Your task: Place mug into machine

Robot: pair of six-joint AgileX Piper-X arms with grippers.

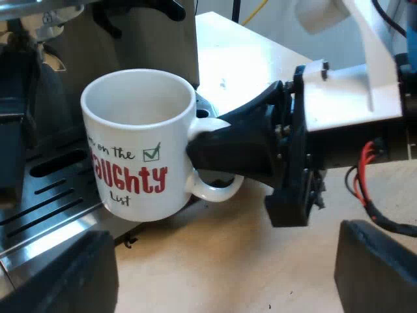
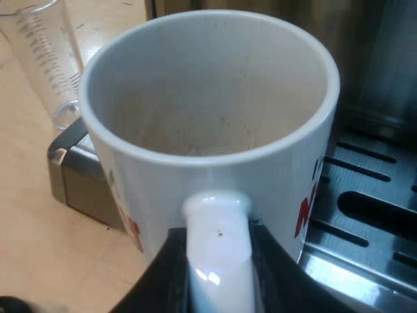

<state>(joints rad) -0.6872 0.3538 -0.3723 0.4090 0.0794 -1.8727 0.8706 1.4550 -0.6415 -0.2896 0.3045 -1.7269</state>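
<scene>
Around the mug: espresso machine [image 1: 153, 39] body close behind it, slotted metal drip tray [image 2: 365, 215] under and beside it. A measuring glass [image 2: 45, 55] stands on the table [image 1: 260, 261] just by the tray's corner, near the mug but apart from it. Nothing stands between the mug and the tray.

The white mug [image 1: 140, 143], with red and black lettering, is upright at the tray's outer edge, base partly over the table. I cannot tell whether it rests on the tray or hangs just above. Inside there is no liquid, just faint brown specks on the wall. The glass looks clear, with nothing in it that I can see.

My right pincer [image 2: 218, 261] is clamped on the mug's handle, one black finger on each side. My left pincer [image 1: 221, 280] is spread wide over the table near the mug, gripping nothing.
</scene>
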